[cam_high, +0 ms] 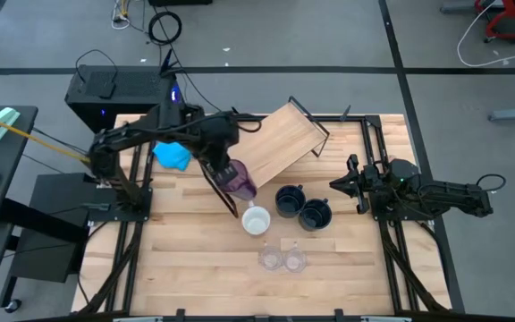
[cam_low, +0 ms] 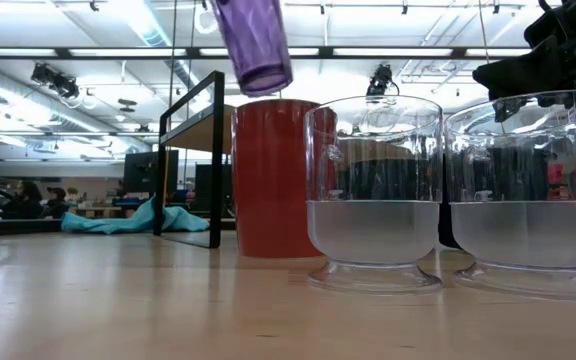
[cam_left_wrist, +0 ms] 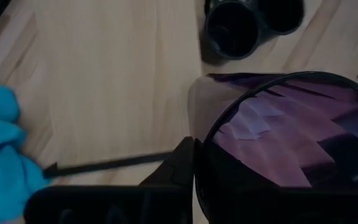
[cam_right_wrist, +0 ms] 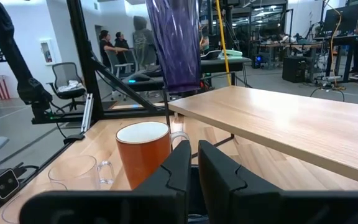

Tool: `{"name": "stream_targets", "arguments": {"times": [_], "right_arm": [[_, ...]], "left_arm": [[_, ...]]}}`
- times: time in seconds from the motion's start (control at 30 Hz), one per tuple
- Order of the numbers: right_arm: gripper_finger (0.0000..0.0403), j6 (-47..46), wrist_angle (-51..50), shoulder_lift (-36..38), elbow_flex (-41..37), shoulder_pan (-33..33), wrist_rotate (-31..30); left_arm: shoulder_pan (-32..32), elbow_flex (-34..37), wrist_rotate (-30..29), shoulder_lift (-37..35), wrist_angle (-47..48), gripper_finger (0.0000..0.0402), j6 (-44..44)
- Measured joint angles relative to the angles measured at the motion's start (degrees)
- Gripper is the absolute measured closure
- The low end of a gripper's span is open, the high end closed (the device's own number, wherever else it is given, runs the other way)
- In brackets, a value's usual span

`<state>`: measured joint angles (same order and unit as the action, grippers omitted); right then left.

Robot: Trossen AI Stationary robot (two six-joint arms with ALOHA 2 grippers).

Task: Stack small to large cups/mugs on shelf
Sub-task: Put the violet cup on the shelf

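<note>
My left gripper (cam_high: 228, 173) is shut on the translucent purple tumbler (cam_high: 241, 182), which hangs in the air by the shelf's near left corner, above the mug (cam_low: 273, 180). That mug (cam_high: 256, 220) is white inside and orange-red outside. Two dark navy mugs (cam_high: 289, 200) (cam_high: 315, 214) stand to its right, and two small clear glasses (cam_high: 270, 259) (cam_high: 294, 260) stand nearer. The shelf (cam_high: 280, 143), a light board on a black wire frame, stands askew at the far side. My right gripper (cam_high: 338, 185) waits shut, right of the navy mugs. My left gripper holds the purple tumbler at its rim (cam_left_wrist: 207, 146), coming from above and pointing down. One finger (cam_left_wrist: 180, 167) lies outside the wall; the other I cannot make out behind the purple wall. The tumbler (cam_low: 253, 45) is lifted clear, base down, slightly tilted.
A crumpled blue cloth (cam_high: 173, 155) lies on the table's far left, under my left arm. Black frame rails run along the table's left and right sides. Bare tabletop (cam_high: 195, 259) lies near and left of the glasses. People stand in the room beyond (cam_right_wrist: 120, 46).
</note>
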<state>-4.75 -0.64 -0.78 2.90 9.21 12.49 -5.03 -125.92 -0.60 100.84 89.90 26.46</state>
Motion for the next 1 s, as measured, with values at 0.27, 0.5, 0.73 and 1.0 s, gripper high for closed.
{"name": "stream_targets", "arguments": {"times": [0.27,0.5,0.73,1.0], "right_arm": [[0.0364,0.0,0.0,0.0,0.0,0.0,0.0],[0.0364,0.0,0.0,0.0,0.0,0.0,0.0],[0.0364,0.0,0.0,0.0,0.0,0.0,0.0],[0.0364,0.0,0.0,0.0,0.0,0.0,0.0]], "left_arm": [[-1.7,-1.9,2.3,1.6,0.1,0.0382,-0.7],[-2.3,-1.8,2.1,1.6,0.1,0.0387,-1.4],[-2.3,2.8,2.3,1.9,0.0,0.0378,-1.8],[-2.3,3.6,3.2,1.5,-0.1,0.0389,-2.1]]}}
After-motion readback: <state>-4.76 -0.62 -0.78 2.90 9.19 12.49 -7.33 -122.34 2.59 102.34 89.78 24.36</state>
